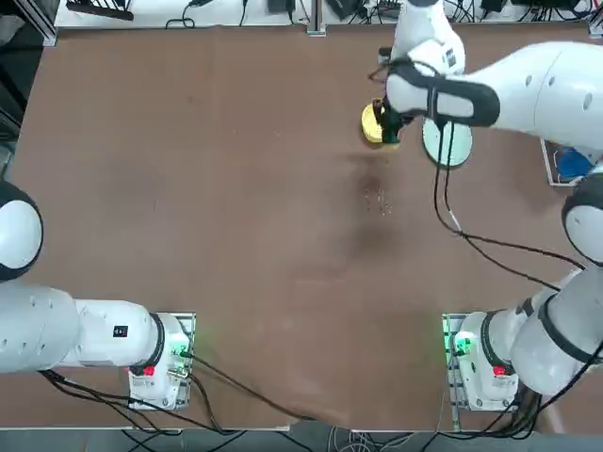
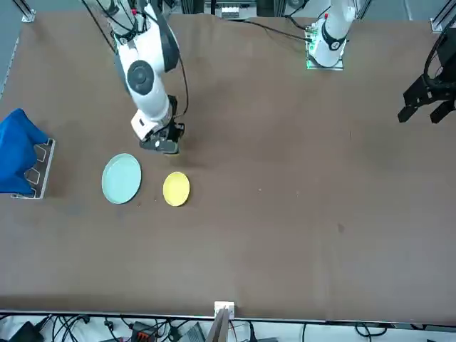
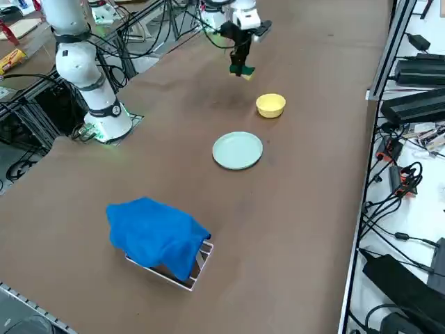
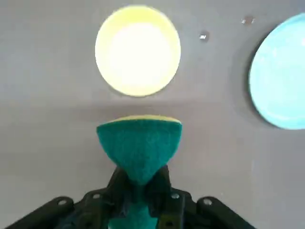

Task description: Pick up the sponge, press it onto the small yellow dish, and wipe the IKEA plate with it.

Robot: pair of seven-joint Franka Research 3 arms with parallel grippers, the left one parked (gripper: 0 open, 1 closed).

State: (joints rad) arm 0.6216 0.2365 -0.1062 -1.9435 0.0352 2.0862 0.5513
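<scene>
The overhead camera looks straight down on the table (image 1: 236, 235); the front one faces the arm bases from across it. A raised right-side camera looks diagonally, the wrist camera hangs close, and all four share the small yellow dish (image 4: 137, 50).

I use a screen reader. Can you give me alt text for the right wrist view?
The right claw is shut on the sponge, pinched at its middle with the green side showing, held above the brown table. Beyond it sit the small yellow dish and part of the IKEA plate.
</scene>
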